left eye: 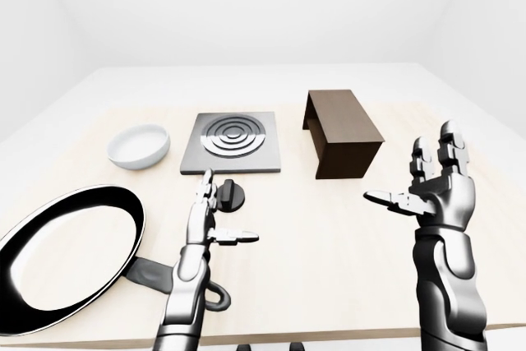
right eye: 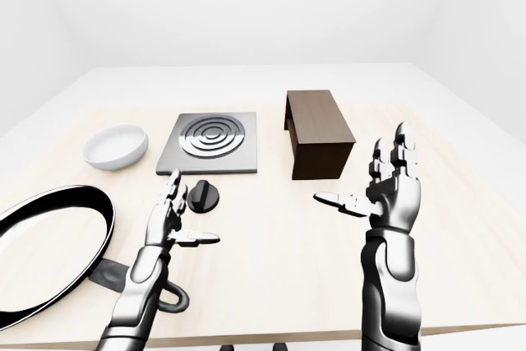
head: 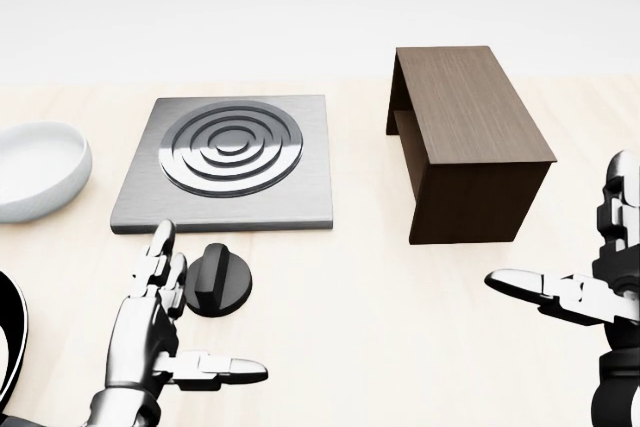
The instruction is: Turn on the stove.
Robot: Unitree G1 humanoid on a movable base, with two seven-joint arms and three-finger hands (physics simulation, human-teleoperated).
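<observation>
Light wood table (head: 400,327) — stove (head: 229,161) at upper left in head view, black knob (head: 217,286) just below it. Left hand (head: 152,332) open, fingers spread, just left of knob, not gripping. Right hand (right eye: 386,187) open, well apart — brown box (head: 465,137) beside stove.

**Greys, black and pale wood**

The desk (head: 400,327) is a pale cream wood with a faint grain. Up from the left hand (head: 150,332), which is glossy silver with dark joints, sits a matte black knob (head: 217,287). Beyond it, the stove (head: 300,197) is a brushed grey plate bearing darker grey concentric rings. Left of that hand are a plain white bowl (left eye: 140,146) and a pan (left eye: 70,256), shiny black with a bright rim. Above the chrome right hand (right eye: 386,191), the box (head: 470,127) is dark brown woodgrain.
</observation>
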